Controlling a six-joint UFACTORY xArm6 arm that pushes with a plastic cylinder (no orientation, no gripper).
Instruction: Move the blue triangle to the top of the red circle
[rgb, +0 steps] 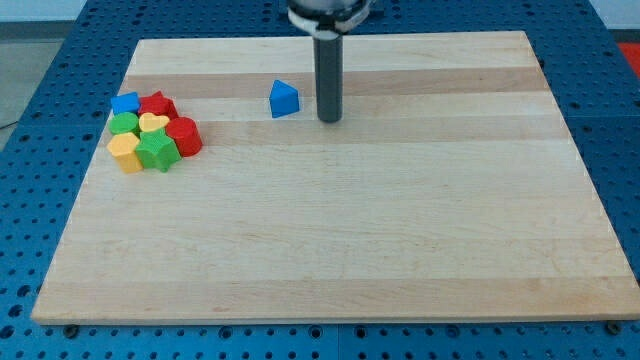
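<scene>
The blue triangle (284, 99) lies on the wooden board near the view's top, left of centre. My tip (330, 119) stands just to the right of it, a small gap apart, not touching. The red circle (185, 135) sits at the right end of a cluster of blocks at the view's left, well to the left of and slightly below the blue triangle.
The cluster at the left holds a blue block (125, 102), a red star-like block (157, 105), a green block (123, 123), a yellow heart (153, 123), a yellow block (126, 152) and a green star (157, 151). The wooden board (400, 220) lies on a blue perforated table.
</scene>
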